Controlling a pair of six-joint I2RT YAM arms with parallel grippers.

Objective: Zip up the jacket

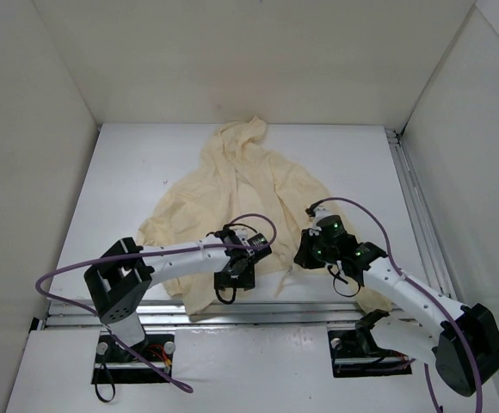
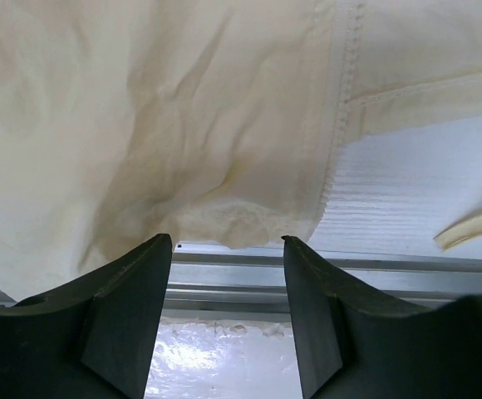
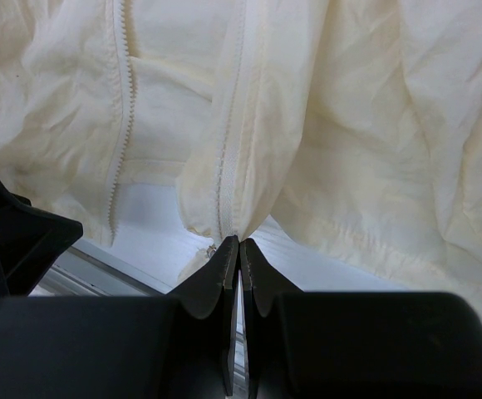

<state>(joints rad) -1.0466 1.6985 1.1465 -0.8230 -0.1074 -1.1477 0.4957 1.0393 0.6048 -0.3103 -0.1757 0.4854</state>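
Right hand: fully closed. My two fingers pinch the lower end of one zipper edge of the jacket, and the cloth rises straight out of the fingertips. The other zipper edge runs just to its left. The two are apart, so the front is unzipped here.

Left hand: partly open, with nothing between my fingers. The jacket's bottom hem lies just beyond the tips, next to the metal rail at the desk's near edge.

The jacket lies spread flat on the white desk, with its hood toward the far wall and its hem toward my bases. Both hands are at its near edge.
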